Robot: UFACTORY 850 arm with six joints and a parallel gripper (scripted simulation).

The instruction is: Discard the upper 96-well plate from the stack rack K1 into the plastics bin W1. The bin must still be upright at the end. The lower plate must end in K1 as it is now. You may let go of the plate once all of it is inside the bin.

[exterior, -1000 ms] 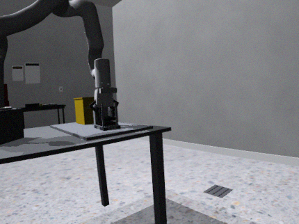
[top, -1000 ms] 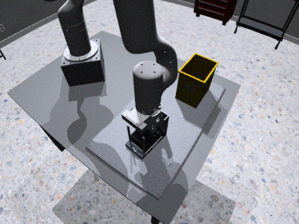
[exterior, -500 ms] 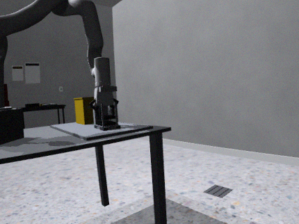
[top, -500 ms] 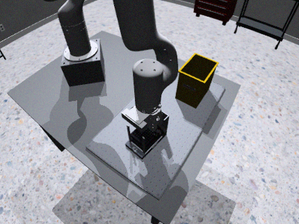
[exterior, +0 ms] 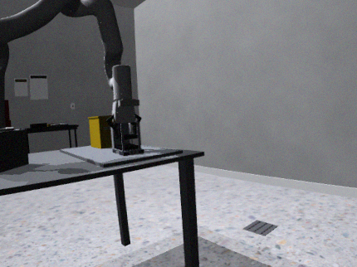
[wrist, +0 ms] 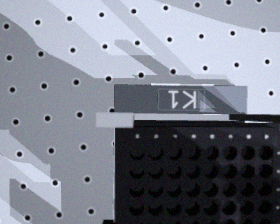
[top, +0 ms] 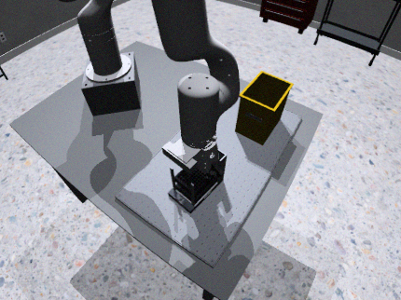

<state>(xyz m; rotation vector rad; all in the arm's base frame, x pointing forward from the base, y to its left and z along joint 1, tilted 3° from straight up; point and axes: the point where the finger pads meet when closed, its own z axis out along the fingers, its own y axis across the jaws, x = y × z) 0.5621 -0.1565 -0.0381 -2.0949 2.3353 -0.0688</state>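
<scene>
The stack rack K1 [top: 193, 186] stands on the perforated plate near the table's front middle; it also shows in the exterior view [exterior: 128, 143]. My gripper [top: 198, 166] reaches straight down into the rack and is shut on the upper 96-well plate [wrist: 200, 175], a black plate with rows of round wells that fills the lower right of the wrist view. The rack's K1 label [wrist: 181, 99] shows just beyond the plate's edge. The lower plate is hidden beneath. The plastics bin W1 [top: 262, 106], yellow-rimmed and upright, stands to the right of the rack, apart from it.
The arm's base block [top: 111, 87] stands at the table's back left. A dark red cabinet [top: 289, 0] and a black cart [top: 359, 12] stand on the floor far behind. The bin also shows behind the rack in the exterior view [exterior: 100, 132].
</scene>
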